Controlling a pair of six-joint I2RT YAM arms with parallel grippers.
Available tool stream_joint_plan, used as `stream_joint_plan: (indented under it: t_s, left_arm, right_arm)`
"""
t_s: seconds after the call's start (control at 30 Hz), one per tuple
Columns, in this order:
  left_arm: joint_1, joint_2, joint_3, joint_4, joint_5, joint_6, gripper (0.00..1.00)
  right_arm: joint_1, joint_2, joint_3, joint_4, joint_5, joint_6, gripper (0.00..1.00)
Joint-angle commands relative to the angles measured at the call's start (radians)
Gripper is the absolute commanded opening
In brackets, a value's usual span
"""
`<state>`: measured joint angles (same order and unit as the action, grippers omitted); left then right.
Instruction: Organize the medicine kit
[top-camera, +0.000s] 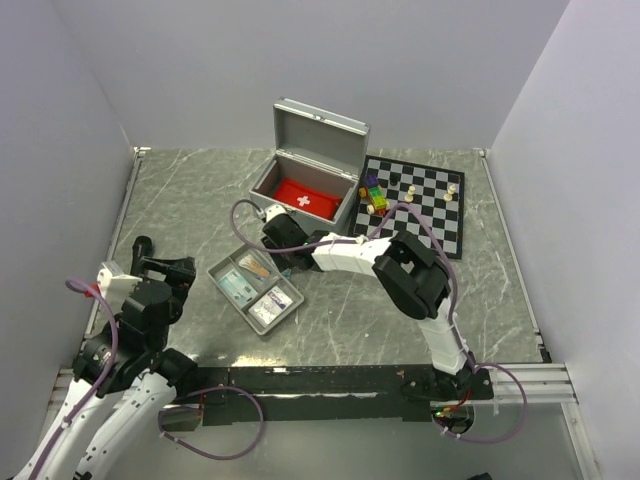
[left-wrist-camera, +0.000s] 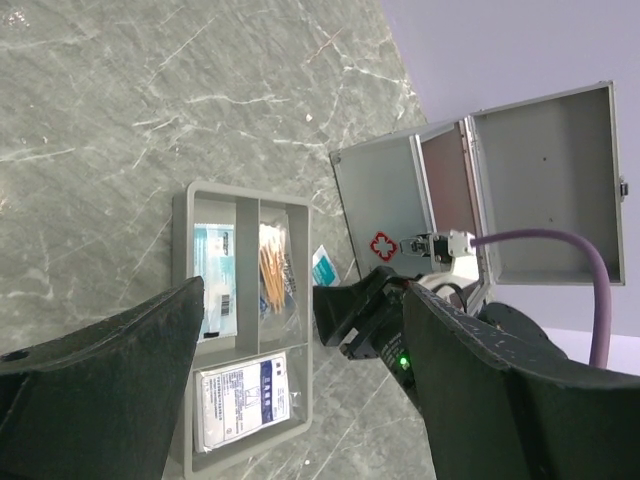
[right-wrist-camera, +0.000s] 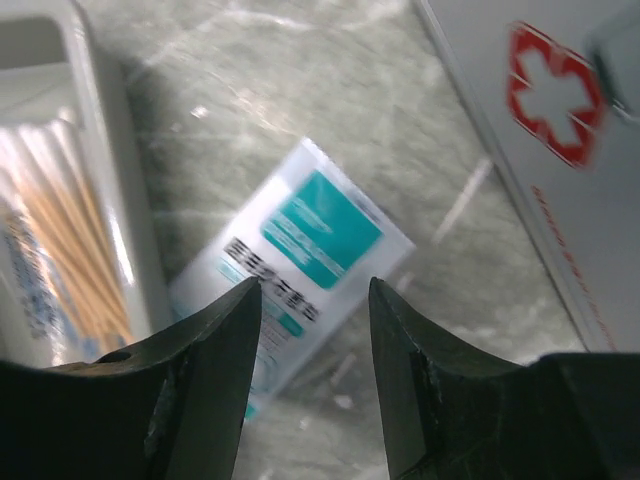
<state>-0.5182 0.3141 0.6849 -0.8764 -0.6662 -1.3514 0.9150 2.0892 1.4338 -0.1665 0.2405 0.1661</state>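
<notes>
The grey metal medicine kit box (top-camera: 300, 175) stands open with a red pouch (top-camera: 305, 198) inside; it also shows in the left wrist view (left-wrist-camera: 450, 190). A grey divided tray (top-camera: 232, 262) in front of it holds cotton swabs (left-wrist-camera: 272, 275), a blue-white packet (left-wrist-camera: 215, 275) and a white packet (left-wrist-camera: 245, 395). A white and teal sachet (right-wrist-camera: 310, 250) lies on the table between the tray (right-wrist-camera: 110, 230) and the box (right-wrist-camera: 540, 150). My right gripper (right-wrist-camera: 312, 295) is open and hovers just over the sachet. My left gripper (top-camera: 170, 268) is open and empty, left of the tray.
A chessboard (top-camera: 425, 215) with a small toy car (top-camera: 377, 197) and a few pieces lies right of the box. Walls enclose the marble table on three sides. My right arm (top-camera: 350, 252) stretches across the table's middle.
</notes>
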Motion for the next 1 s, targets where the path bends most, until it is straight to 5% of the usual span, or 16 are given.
stream_joint_plan:
  t_s: [0.0, 0.43, 0.63, 0.97]
  left_arm:
    - [0.003, 0.009, -0.005, 0.031, 0.016, -0.003, 0.85]
    - [0.003, 0.005, 0.004, 0.017, 0.008, -0.003, 0.85]
    - [0.003, 0.0, -0.001, 0.019, 0.017, -0.008, 0.84]
    - [0.003, 0.02, 0.018, 0.031, 0.022, 0.008, 0.85]
  right_arm:
    - [0.01, 0.075, 0.091, -0.068, -0.004, -0.016, 0.54]
    - [-0.036, 0.097, 0.071, -0.212, -0.059, 0.033, 0.26]
    - [-0.051, 0.082, 0.018, -0.232, -0.096, 0.058, 0.0]
    - [-0.051, -0.15, -0.099, -0.156, 0.042, 0.061, 0.0]
